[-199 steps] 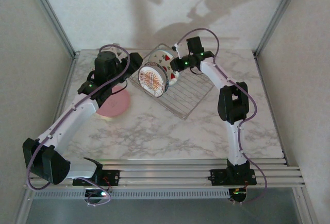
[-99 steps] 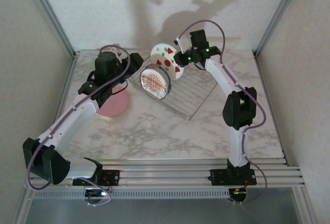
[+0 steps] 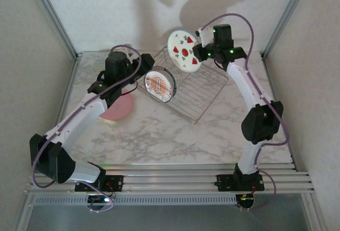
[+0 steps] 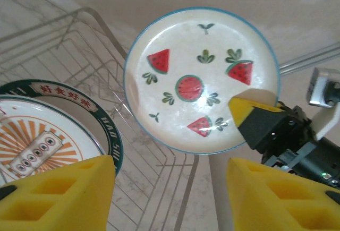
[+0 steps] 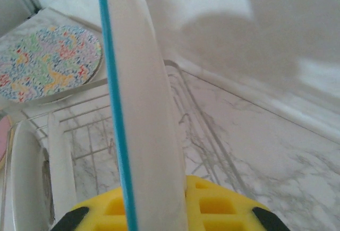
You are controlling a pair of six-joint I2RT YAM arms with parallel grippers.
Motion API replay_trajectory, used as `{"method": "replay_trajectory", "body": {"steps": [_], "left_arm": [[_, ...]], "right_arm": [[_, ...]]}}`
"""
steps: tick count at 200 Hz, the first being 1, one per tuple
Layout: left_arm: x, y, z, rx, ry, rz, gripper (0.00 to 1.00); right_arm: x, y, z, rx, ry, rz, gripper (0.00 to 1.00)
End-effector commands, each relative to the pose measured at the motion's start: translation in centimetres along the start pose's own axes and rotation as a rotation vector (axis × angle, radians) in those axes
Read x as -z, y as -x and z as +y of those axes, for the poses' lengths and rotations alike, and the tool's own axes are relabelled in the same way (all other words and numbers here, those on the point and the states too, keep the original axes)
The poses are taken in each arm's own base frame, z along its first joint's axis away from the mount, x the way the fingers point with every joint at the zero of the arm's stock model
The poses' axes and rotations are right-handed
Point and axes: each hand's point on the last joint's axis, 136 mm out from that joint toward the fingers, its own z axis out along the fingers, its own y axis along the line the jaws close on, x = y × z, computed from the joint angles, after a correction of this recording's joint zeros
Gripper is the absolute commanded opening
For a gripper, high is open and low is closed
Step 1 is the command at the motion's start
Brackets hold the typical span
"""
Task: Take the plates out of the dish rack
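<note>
The fruit plate (image 3: 184, 50) hangs above the dish rack (image 3: 202, 95), pinched by its rim in my right end effector (image 3: 202, 51). The patterned plate (image 5: 48, 63) and plain plate (image 3: 119, 108) lie on the bench (image 3: 212, 130). Only the sunburst plate (image 3: 158, 84) and a green-rimmed plate stand racked. My left end effector (image 4: 170, 188) gapes, holding nothing.

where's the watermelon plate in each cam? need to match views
Top external: watermelon plate upper centre, held up over the dish rack's far corner.
Left wrist: watermelon plate centre, face-on, dish rack wires to its left.
Right wrist: watermelon plate edge-on, blue rim vertical, left of centre, in the right gripper's yellow pads.
Shared landmark: the dish rack.
</note>
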Motion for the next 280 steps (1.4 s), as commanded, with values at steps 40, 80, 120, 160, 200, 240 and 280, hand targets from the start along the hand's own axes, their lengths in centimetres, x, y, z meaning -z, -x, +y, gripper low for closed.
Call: {"method": "replay_trajectory", "body": {"steps": [40, 80, 120, 160, 200, 240, 280], "left_arm": [[-4.0, -1.8, -5.3, 0.021, -0.147, 0.084, 0.59], [-6.6, -3.0, -7.4, 0.060, -0.215, 0.146, 0.59], [-8.7, -3.9, -8.5, 0.117, -0.275, 0.193, 0.60], [-10.3, -4.6, -9.3, 0.134, -0.303, 0.230, 0.60], [-11.2, -5.3, -10.4, 0.142, -0.330, 0.266, 0.57], [-11.6, -5.7, -10.0, 0.158, -0.309, 0.291, 0.35], [-11.5, -5.7, -9.9, 0.171, -0.305, 0.294, 0.00]], "right_arm": [[10.2, 7.1, -1.4, -0.302, -0.008, -0.304, 0.00], [12.3, 6.4, -1.5, -0.561, 0.072, -0.316, 0.00], [13.1, 6.3, -1.4, -0.784, 0.210, -0.284, 0.00], [13.2, 5.9, -0.6, -0.854, 0.302, -0.249, 0.00], [12.3, 5.0, -0.1, -0.914, 0.359, -0.241, 0.00], [11.7, 5.1, 0.0, -0.942, 0.399, -0.243, 0.00], [11.2, 4.7, 0.0, -0.943, 0.406, -0.234, 0.00]]}}
